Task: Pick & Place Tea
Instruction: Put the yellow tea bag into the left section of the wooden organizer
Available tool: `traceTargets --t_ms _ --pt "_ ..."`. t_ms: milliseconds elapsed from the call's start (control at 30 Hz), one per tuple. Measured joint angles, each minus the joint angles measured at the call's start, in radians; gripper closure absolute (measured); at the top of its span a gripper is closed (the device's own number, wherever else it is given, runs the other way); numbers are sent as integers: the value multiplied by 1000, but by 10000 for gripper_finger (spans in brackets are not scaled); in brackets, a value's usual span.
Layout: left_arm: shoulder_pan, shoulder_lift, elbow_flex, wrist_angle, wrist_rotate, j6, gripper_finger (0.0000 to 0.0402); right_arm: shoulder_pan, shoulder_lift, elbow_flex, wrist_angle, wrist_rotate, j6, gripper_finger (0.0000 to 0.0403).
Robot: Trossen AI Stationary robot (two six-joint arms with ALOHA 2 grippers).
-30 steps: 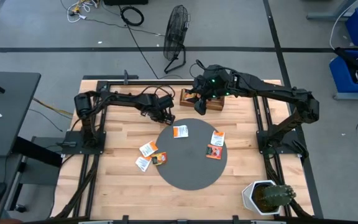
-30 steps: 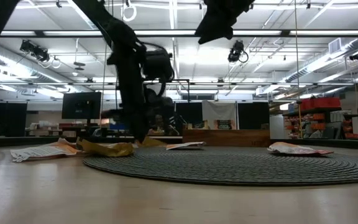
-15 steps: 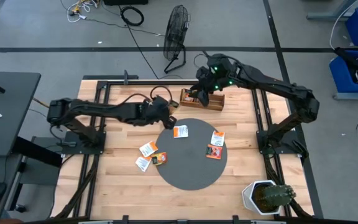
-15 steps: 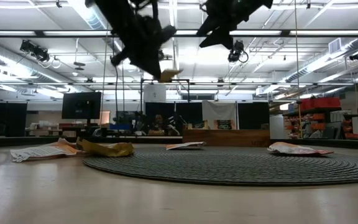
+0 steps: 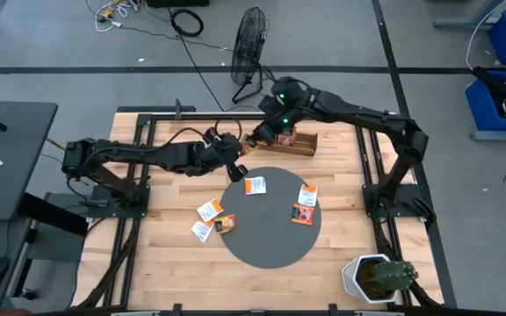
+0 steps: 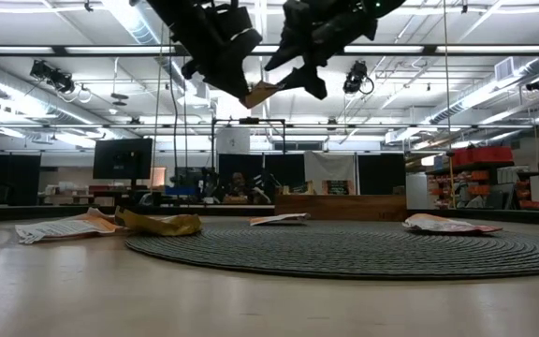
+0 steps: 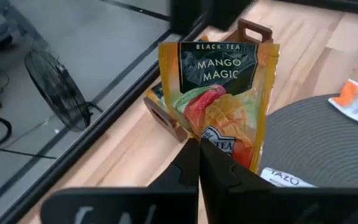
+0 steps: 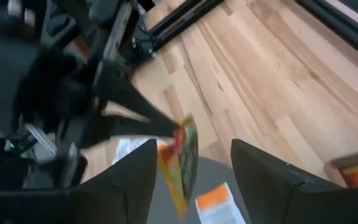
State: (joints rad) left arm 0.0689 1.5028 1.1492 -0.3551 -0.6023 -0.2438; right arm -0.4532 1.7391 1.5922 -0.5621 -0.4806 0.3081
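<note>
High view: we see left pincer (image 5: 235, 163) clamped on sachet between mat (image 5: 266, 241) and tray (image 5: 299, 140); right pincer (image 5: 266, 132) spread just beside it. Six sachets left on mat and table (image 5: 341, 228); we judge task early.

Low view: held sachet (image 6: 258, 92) hangs high between both pincers.

Left wrist: mango sachet (image 7: 219, 93) upright in shut fingers (image 7: 188, 168).

Right wrist: fingers (image 8: 135, 168) apart, sachet between, untouched. Cactus pot (image 5: 376, 276), fan (image 5: 249, 39) well clear.
</note>
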Motion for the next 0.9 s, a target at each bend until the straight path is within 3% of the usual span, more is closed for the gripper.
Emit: traceTargets --t_ms 633,767,900 --pt "35 0 0 53 4 133 400 -1 21 30 -104 45 72 203" --pt "35 0 0 70 4 120 400 -1 21 30 -105 32 49 250" --pt "35 0 0 86 4 120 399 -2 21 30 -100 0 -5 354"
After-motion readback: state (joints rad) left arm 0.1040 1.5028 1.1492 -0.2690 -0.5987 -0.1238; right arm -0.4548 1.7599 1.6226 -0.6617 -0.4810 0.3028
